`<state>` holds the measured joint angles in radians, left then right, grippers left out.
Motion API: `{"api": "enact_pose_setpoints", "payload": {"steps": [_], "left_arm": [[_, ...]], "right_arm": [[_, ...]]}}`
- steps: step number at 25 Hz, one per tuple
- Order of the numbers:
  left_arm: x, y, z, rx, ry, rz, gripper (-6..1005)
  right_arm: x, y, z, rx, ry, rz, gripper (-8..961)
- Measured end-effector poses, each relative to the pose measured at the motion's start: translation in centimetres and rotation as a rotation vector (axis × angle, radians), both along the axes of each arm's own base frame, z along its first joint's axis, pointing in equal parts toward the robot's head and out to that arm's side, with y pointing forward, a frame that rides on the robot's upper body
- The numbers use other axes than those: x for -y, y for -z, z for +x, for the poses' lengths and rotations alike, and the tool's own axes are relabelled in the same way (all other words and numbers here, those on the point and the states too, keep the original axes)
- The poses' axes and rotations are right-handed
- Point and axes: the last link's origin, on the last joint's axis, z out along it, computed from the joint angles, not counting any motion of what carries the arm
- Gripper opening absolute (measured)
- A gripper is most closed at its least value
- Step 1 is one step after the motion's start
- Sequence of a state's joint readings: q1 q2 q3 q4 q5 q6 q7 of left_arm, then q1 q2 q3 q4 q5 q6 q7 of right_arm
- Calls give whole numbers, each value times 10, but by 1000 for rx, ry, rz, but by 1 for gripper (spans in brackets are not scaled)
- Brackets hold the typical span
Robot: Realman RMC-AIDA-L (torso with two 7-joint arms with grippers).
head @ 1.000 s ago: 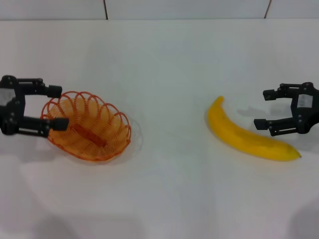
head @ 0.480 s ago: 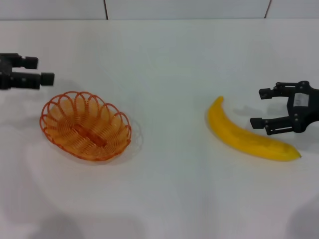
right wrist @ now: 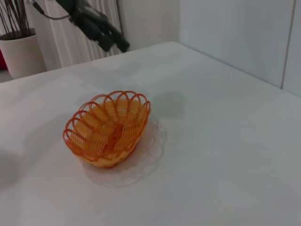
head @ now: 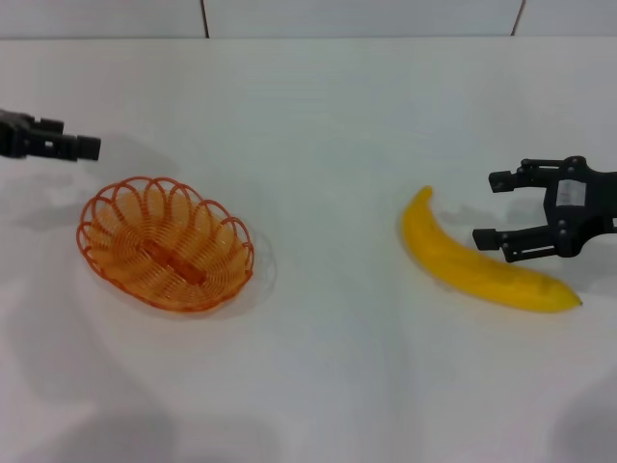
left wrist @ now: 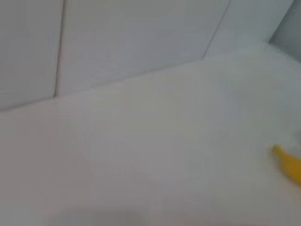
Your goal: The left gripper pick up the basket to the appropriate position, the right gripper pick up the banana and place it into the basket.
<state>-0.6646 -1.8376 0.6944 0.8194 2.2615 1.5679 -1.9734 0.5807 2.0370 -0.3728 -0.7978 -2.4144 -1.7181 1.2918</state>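
**Basket unheld on worktop; right pincer open beside banana**

The basket is being observed resting on the white worktop, upright, with nothing inside it and nothing gripping it. The left pincer is being held above and behind the basket's left end, clear of its rim; its fingers are seen apart and nothing is being held, though their exact gap cannot be judged. The banana is lying flat, well to the right of the basket and apart from it. The right pincer is being held farther right of the basket, just over the banana's far side, jaws spread wide and empty. In the right wrist view the basket is being shown with the left pincer behind it.
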Motion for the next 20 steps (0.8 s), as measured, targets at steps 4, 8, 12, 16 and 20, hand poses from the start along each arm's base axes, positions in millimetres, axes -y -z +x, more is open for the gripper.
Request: {"api": "enact_pose_setpoints", "payload": {"steps": [4, 8, 12, 16, 20], "left_arm": [[-9, 13, -8, -114, -48, 2, 845], [-13, 18, -9, -151, -53, 7, 845], [-15, 24, -8, -174, -46, 5, 845], [-15, 35, -8, -208, -42, -7, 845], [-17, 45, -8, -233, -36, -4, 845]], "right_arm": [[0, 1, 0, 2, -3, -6, 894], [0, 2, -1, 5, -5, -10, 894], [0, 2, -1, 6, -6, -11, 893], [0, 2, -1, 6, -5, -12, 893], [0, 5, -1, 0, -2, -21, 893]]}}
